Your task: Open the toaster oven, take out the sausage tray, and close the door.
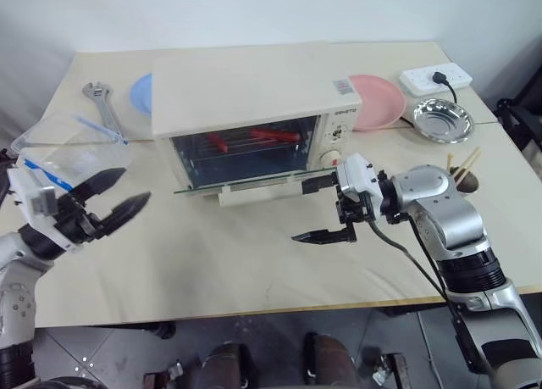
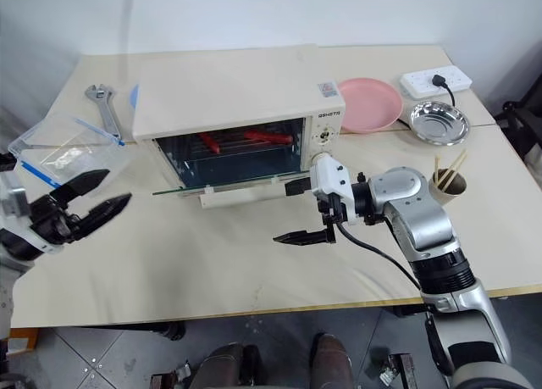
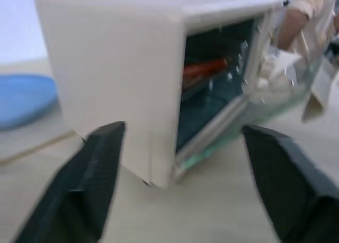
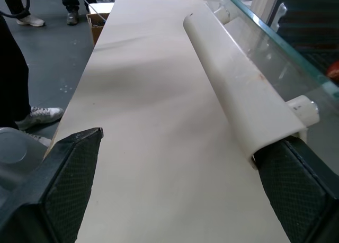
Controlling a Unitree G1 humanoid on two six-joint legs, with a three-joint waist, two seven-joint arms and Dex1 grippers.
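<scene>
The cream-white toaster oven (image 1: 246, 88) stands mid-table with its glass door (image 1: 222, 184) swung down almost level. Its bar handle (image 1: 258, 192) faces me. Inside, red sausages (image 1: 275, 136) lie on the sausage tray (image 1: 222, 146), which shows only dimly through the opening. My right gripper (image 1: 320, 209) is open at the right end of the handle, and one finger (image 4: 296, 195) sits just past the handle's end (image 4: 238, 95). Left of the oven, my left gripper (image 1: 137, 184) hangs open with nothing in it, pointing at the oven's left front corner (image 3: 159, 121).
A wrench (image 1: 103, 101) and a blue plate (image 1: 142, 92) lie behind the oven on the left, beside a clear plastic container (image 1: 63, 147). On the right are a pink plate (image 1: 377, 101), a steel dish (image 1: 442, 119), a power strip (image 1: 436, 77) and a cup of chopsticks (image 1: 464, 179). A person's legs (image 4: 16, 68) stand off the table.
</scene>
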